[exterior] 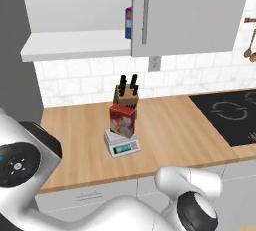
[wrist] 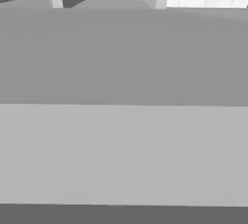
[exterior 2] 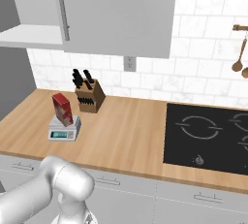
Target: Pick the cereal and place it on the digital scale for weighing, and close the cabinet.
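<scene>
- Standing upright, the cereal rests on the digital scale.
- Cabinet left side open.
- Pincer released, holding nothing.

The wooden counter carries the digital scale, a knife block and a black cooktop.
</scene>
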